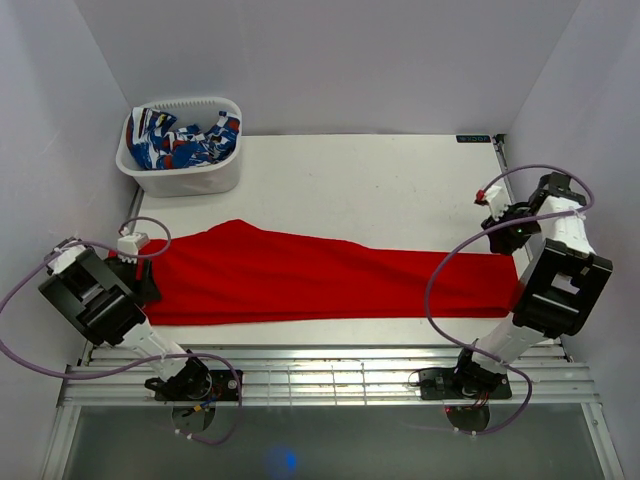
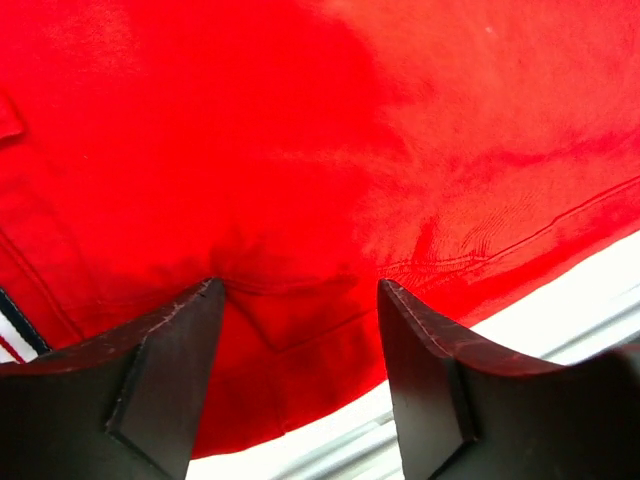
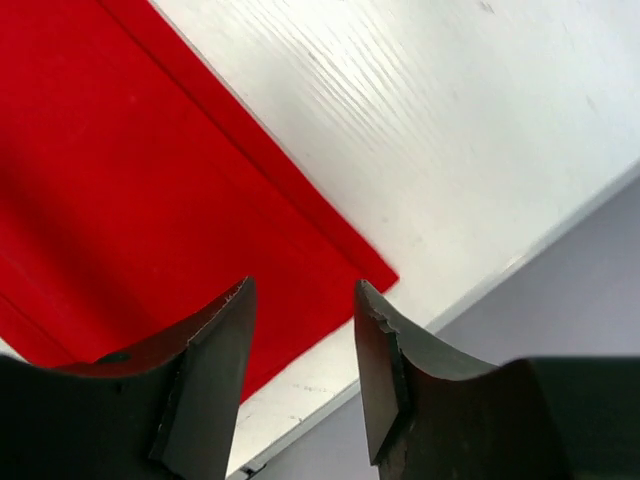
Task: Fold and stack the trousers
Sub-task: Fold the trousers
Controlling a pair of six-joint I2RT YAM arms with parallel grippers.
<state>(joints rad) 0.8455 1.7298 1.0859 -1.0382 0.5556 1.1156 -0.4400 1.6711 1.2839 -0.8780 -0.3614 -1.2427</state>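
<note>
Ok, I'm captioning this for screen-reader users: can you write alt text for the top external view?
Red trousers lie stretched across a white table, with a robot arm at each end: the left gripper at the wider waist end, the right gripper near the cuffs. A white tub of blue-white-red patterned cloth sits at the far left corner.

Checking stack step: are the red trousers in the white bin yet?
No, the trousers lie spread along the table, apart from the bin at its far-left corner.

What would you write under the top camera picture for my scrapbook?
Red trousers lie spread out across the white table, a tub of patterned cloth at its back left corner.
</note>
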